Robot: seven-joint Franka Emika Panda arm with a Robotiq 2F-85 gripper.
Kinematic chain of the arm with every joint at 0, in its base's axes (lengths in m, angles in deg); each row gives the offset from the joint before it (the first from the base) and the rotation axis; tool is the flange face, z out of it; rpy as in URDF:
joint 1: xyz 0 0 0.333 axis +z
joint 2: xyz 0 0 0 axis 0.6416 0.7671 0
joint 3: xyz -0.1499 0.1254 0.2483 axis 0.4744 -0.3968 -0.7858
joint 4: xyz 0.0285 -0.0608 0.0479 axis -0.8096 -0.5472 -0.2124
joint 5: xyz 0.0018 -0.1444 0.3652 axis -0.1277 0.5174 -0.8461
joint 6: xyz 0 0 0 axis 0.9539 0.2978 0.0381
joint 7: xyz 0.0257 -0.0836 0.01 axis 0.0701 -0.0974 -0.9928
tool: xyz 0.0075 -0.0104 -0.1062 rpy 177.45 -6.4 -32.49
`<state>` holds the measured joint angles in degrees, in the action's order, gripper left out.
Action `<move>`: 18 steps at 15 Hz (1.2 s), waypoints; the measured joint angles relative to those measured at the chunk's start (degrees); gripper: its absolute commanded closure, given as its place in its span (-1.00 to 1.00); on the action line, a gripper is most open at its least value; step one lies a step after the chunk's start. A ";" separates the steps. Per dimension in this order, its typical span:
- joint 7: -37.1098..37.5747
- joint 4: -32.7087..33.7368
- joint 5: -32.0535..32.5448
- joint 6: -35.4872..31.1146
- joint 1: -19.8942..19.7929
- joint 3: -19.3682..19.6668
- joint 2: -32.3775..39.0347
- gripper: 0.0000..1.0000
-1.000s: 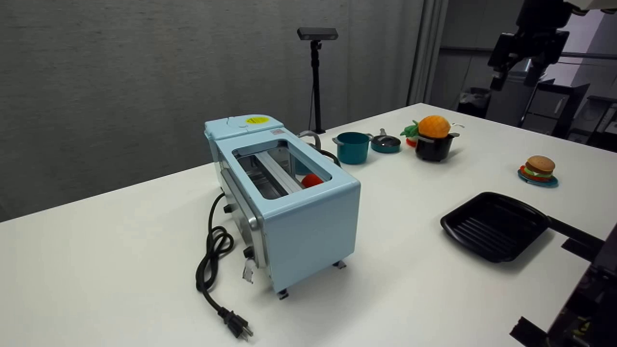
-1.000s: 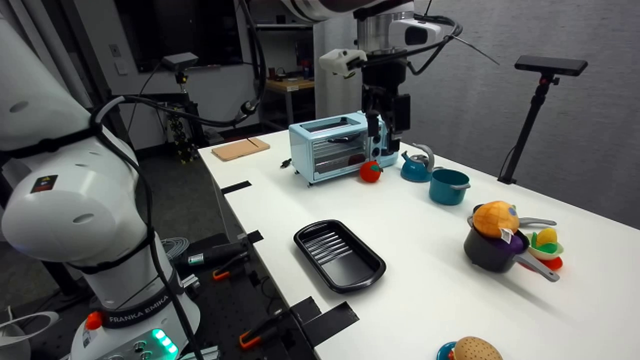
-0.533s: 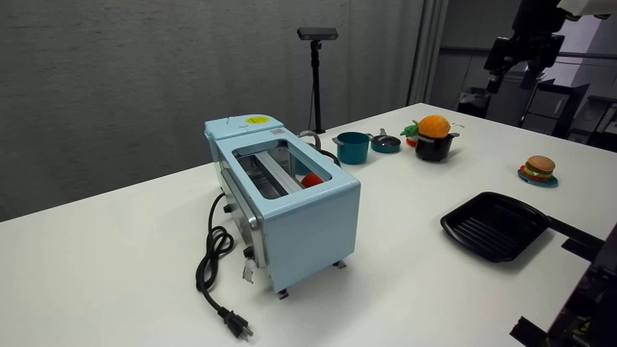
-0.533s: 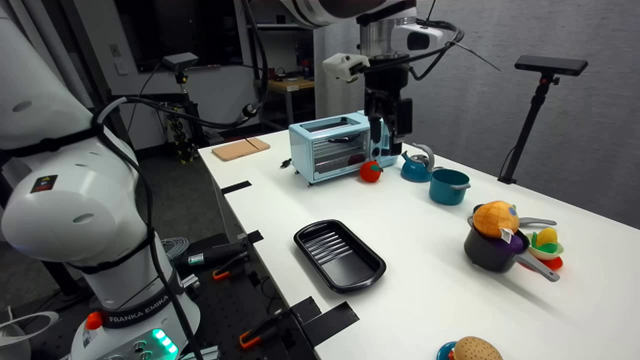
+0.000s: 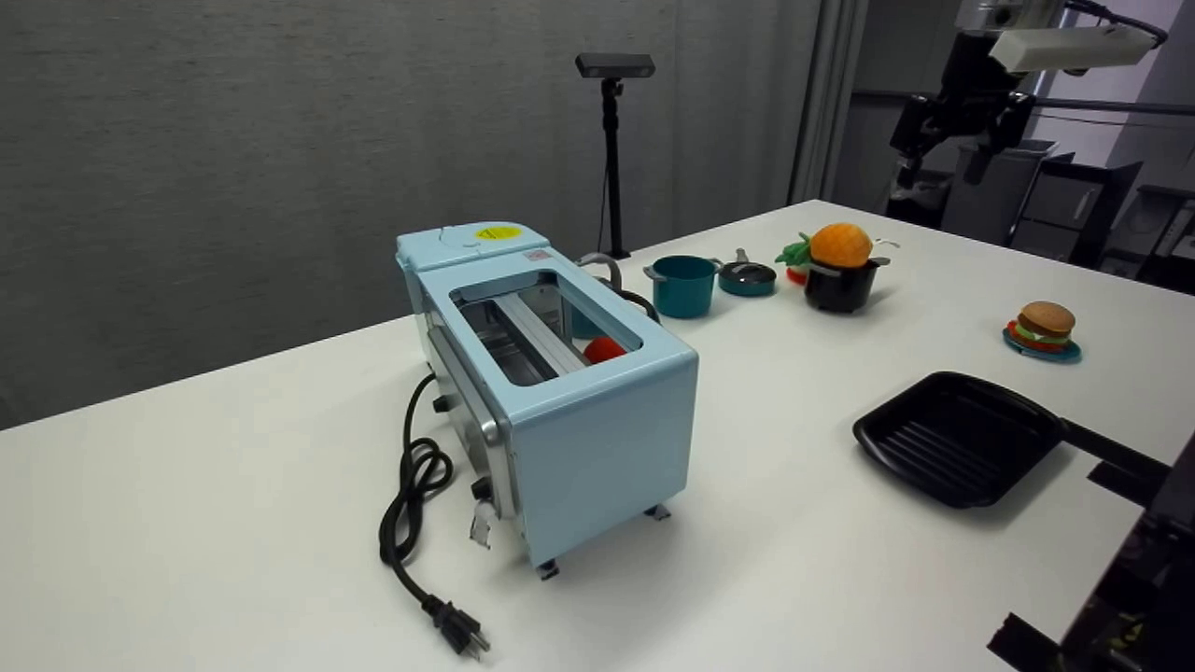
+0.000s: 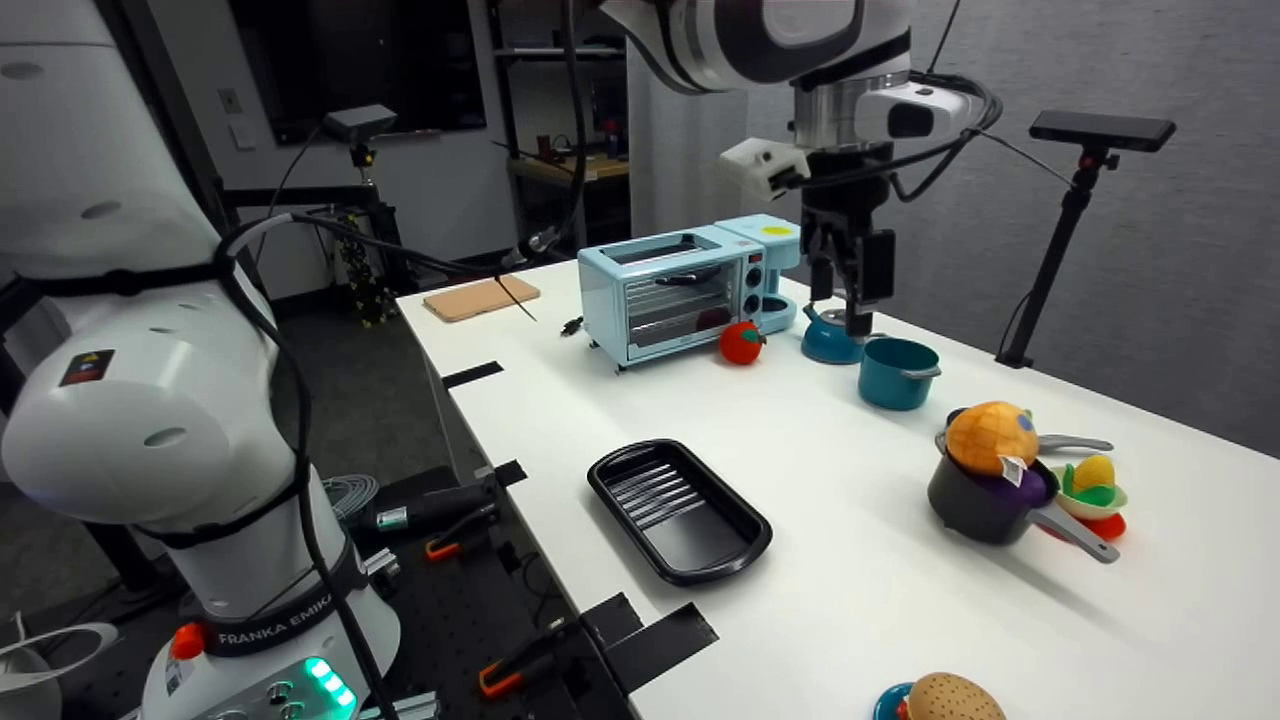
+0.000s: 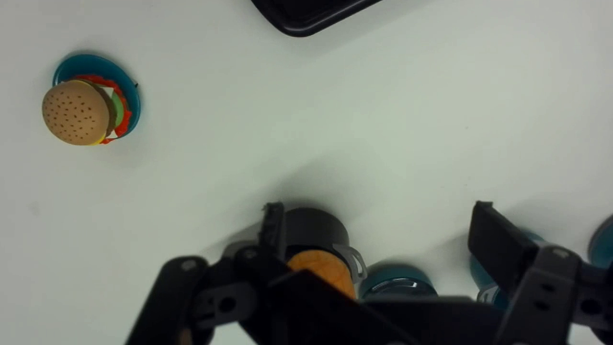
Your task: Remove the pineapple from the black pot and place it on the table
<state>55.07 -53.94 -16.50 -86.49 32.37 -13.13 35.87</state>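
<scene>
The orange-yellow pineapple (image 5: 841, 245) rests in the top of the small black pot (image 5: 838, 289) and sticks up above its rim. In an exterior view the pineapple (image 6: 988, 437) has a white tag, and a purple thing (image 6: 1022, 490) lies under it in the black pot (image 6: 965, 510). My gripper (image 6: 840, 300) is open and empty, high above the white table (image 6: 830, 610), apart from the pot. In the wrist view the gripper (image 7: 378, 206) has its fingers wide apart; the left finger partly covers the pot (image 7: 318, 227) and pineapple (image 7: 325, 268), which are well below.
A teal pot (image 6: 898, 375), a kettle (image 6: 830, 340), a tomato (image 6: 740, 343) and a light-blue toaster (image 6: 655, 310) stand along the back. A bowl with a lemon (image 6: 1093, 475) is beside the black pot. A grill pan (image 6: 680, 510) and burger (image 7: 76, 112) lie nearer.
My open gripper has moved toward the black pot, leftward in an exterior view and rightward and slightly down in an exterior view. The pineapple and pot have not moved.
</scene>
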 measured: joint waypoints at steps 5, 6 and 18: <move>0.03 11.00 -0.01 0.26 -0.49 2.19 11.64 -1.00; -0.55 13.30 -0.02 0.27 -0.59 2.52 13.88 -1.00; -3.23 35.45 0.04 0.57 -1.29 4.08 35.00 -1.00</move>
<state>51.84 -18.50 -16.46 -85.92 31.08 -9.05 70.87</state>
